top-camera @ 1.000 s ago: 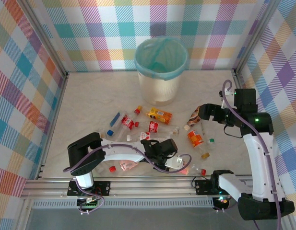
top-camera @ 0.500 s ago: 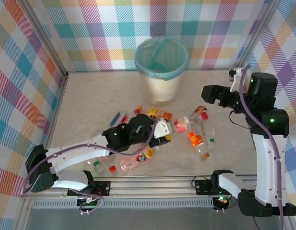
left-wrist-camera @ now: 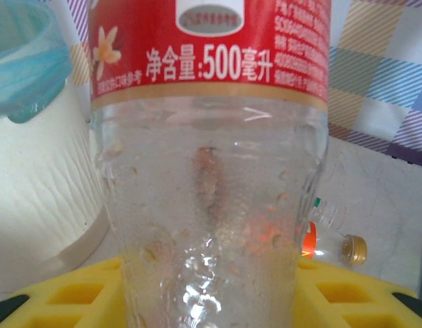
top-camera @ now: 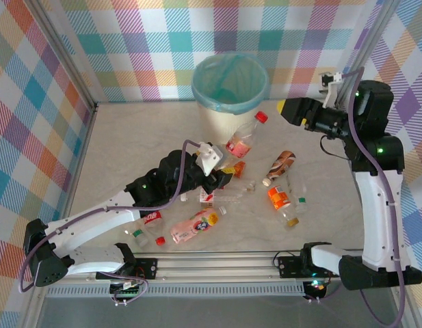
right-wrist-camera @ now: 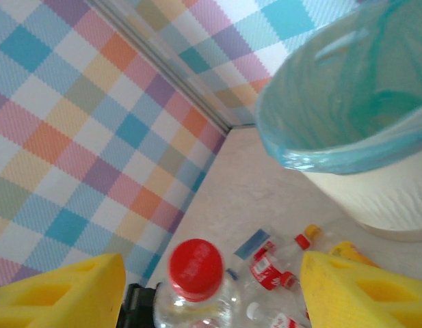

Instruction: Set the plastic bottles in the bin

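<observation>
My left gripper (top-camera: 223, 176) (left-wrist-camera: 211, 304) is shut on a clear plastic bottle (top-camera: 241, 142) (left-wrist-camera: 211, 178) with a red label and a red cap. It holds the bottle tilted up, with the cap close to the front wall of the bin (top-camera: 230, 126) (left-wrist-camera: 40, 184). The bin is cream-white with a teal liner. My right gripper (top-camera: 287, 109) (right-wrist-camera: 209, 273) hangs open beside the bin's right rim (right-wrist-camera: 375, 191) with nothing between its yellow fingers. Below it I see the held bottle's red cap (right-wrist-camera: 195, 268). Several other bottles lie on the table.
Loose bottles lie on the table: a brown-labelled one (top-camera: 279, 166), an orange one (top-camera: 279, 198), a pink one (top-camera: 195, 225), a red-labelled one (top-camera: 150, 219) and a clear one (top-camera: 224, 197). A bottle's red cap (top-camera: 160, 240) sits near the front rail. Checked walls close in three sides.
My left gripper travelled from the table's front toward the bin, and now holds a bottle up. My right gripper rose from the brown-labelled bottle to beside the bin's rim.
</observation>
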`<state>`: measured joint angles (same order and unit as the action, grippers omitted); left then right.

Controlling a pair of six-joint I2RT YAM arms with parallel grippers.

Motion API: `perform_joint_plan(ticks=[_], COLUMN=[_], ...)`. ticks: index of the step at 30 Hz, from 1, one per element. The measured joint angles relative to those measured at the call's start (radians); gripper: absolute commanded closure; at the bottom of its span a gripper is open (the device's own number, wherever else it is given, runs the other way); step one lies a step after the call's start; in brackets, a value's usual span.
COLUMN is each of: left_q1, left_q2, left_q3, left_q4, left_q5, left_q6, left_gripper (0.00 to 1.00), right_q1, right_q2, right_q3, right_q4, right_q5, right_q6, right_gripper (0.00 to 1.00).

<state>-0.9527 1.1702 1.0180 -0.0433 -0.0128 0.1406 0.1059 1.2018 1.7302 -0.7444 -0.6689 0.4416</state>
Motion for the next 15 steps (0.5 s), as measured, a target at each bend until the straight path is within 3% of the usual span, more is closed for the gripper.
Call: perform_joint_plan(ticks=[15], left_q1=[0.0], left_q2=[-0.038], left_q3=[0.0], left_q4=[0.002], left_q5=[0.007], left_q6=[-0.014], left_gripper=[0.51], right_q1=[0.196], right_q2=[0.151], right_q3=[0.186], right_q4=[-0.142], right_q5=[0.079], right_q6=[-0.068], right_gripper=[0.32])
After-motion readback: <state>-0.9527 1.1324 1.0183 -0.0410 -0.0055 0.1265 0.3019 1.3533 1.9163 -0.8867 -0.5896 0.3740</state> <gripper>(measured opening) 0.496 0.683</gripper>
